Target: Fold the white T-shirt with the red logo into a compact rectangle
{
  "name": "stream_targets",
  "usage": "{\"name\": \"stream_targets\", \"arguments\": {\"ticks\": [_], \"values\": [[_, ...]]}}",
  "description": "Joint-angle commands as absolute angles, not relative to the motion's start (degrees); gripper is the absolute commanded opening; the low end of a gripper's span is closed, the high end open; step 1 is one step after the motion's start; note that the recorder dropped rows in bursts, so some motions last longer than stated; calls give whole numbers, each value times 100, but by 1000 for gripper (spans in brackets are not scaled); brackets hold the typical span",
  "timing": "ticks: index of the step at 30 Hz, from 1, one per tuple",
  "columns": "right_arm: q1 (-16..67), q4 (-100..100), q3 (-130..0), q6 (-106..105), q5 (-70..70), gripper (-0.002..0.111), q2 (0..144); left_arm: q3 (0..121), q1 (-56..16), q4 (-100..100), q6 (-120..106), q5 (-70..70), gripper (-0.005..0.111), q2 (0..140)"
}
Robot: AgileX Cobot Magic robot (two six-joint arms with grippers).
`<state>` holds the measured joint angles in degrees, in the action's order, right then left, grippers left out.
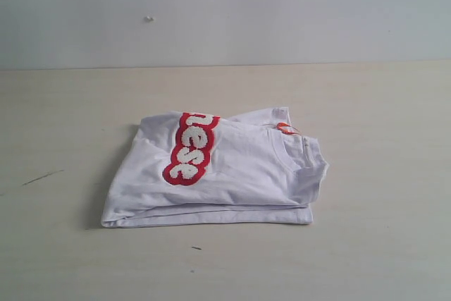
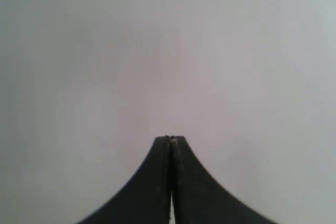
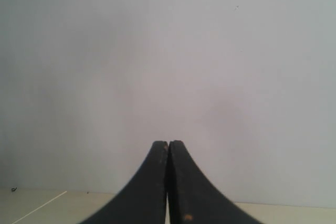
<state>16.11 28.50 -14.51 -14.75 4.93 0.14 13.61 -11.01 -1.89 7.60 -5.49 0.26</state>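
Note:
The white T-shirt (image 1: pixel 232 170) lies folded in a rough rectangle on the middle of the table in the exterior view. Its red logo (image 1: pixel 190 148) with fluffy white letters runs across the top layer, partly wrapped over the far fold. The ribbed neck and orange tag (image 1: pixel 285 129) show at the right end. No arm appears in the exterior view. My left gripper (image 2: pixel 170 139) is shut with nothing in it, facing a plain pale wall. My right gripper (image 3: pixel 168 143) is also shut and empty, facing the wall above a strip of table.
The beige table (image 1: pixel 380 244) spreads round the shirt on all sides, with a dark scratch (image 1: pixel 42 177) at the left and a small dark speck (image 1: pixel 196 248) in front. A grey wall (image 1: pixel 282 12) rises behind the table.

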Motion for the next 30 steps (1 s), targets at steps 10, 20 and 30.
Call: {"name": "stream_targets", "arguments": {"ticks": [10, 20, 30], "values": [[1629, 2846, -1415, -1490, 482, 0, 0, 422, -981, -1140, 1646, -819, 0, 0], [1629, 2846, -1415, -1490, 482, 0, 0, 6, -609, -1140, 1370, -866, 0, 0], [1629, 2846, -1415, -1490, 482, 0, 0, 0, -139, -1144, 1370, -820, 0, 0]]}}
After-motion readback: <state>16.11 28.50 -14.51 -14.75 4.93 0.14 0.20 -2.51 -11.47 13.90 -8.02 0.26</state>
